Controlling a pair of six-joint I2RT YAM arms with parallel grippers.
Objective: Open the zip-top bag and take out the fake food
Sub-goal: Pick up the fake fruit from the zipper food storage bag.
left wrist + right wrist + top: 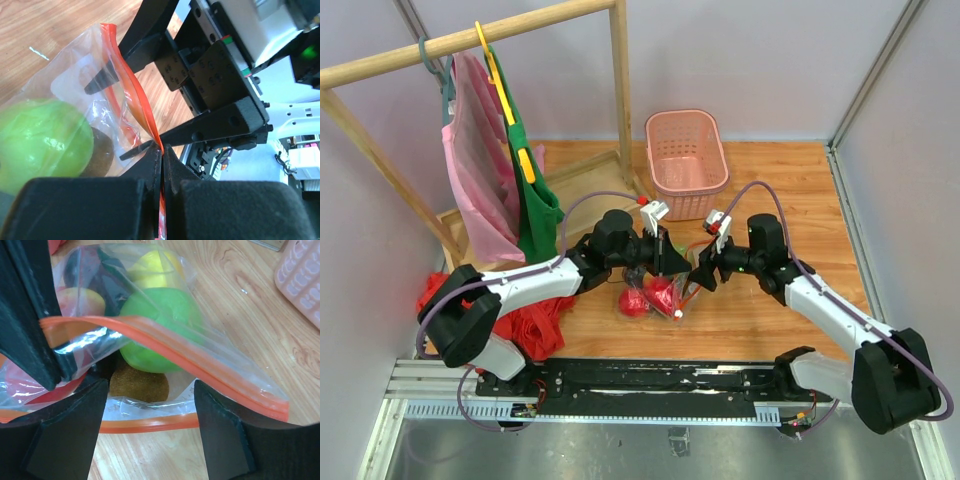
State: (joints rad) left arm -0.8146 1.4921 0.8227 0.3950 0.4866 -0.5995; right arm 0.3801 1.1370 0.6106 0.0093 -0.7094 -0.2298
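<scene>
At table (770,170) ctr: zip-top bag (200,362) mouth gaping; L fingers (80,210) pinch zip strip (135,95), R fingers (65,430) spread.

Pale lilac walls (740,60) on three sides. Wood-grain tabletop (780,190), evenly lit. Wooden clothes rack (470,41) back left, pink garment (475,180) and green garment (538,215) hanging. Pink basket (686,162) back centre. Red cloth heap (535,335) near left.

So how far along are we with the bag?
Done: the zip-top bag is open at the mouth, its orange strips apart. In hand: the left hand pinches the upper strip; the right hand is open at the mouth. Left: the fake food, green, yellow and brown pieces, sits inside.
</scene>
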